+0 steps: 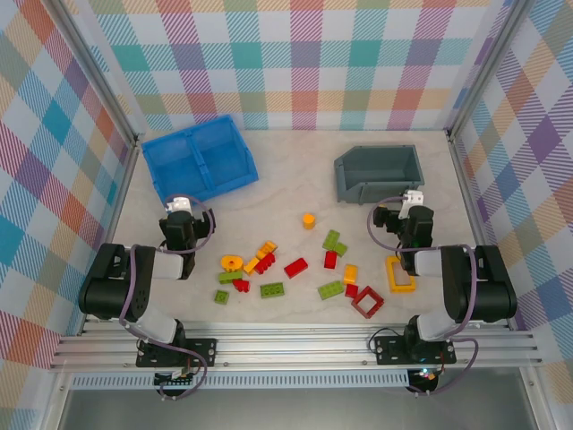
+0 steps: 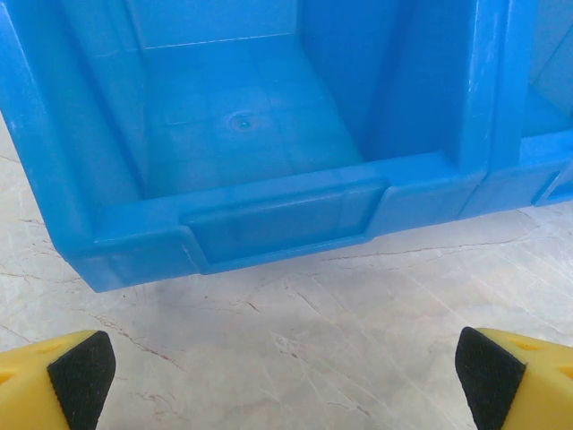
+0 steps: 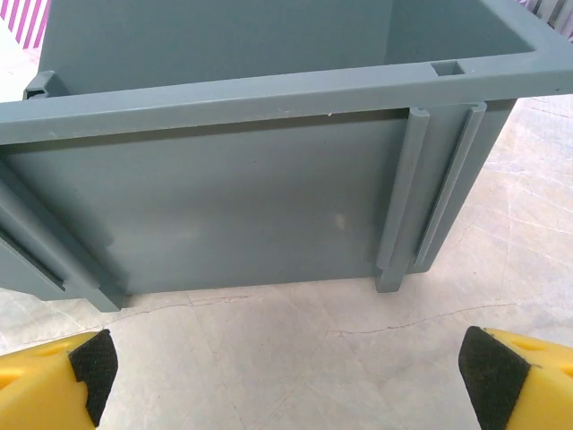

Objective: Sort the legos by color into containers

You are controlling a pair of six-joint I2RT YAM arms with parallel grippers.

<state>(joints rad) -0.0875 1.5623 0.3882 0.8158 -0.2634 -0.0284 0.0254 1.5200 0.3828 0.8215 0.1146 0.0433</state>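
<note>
Blue bin (image 1: 224, 157) and grey bin (image 1: 376, 184) look empty; legos (image 1: 295, 267) all lie unsorted; left gripper (image 2: 286, 367) and right gripper (image 3: 286, 372) stand wide, holding nothing.

Both arms sit folded low near the table's (image 1: 269, 193) near edge, with elbows jutting toward its left and right sides and forearms pointing at the far edge. The left claw (image 1: 183, 208) is spread wide and empty. In its wrist view the yellow fingers and their black pads (image 2: 82, 374) stand far apart. The right claw (image 1: 409, 202) is equally wide, with nothing between its pads (image 3: 488, 376).
</note>
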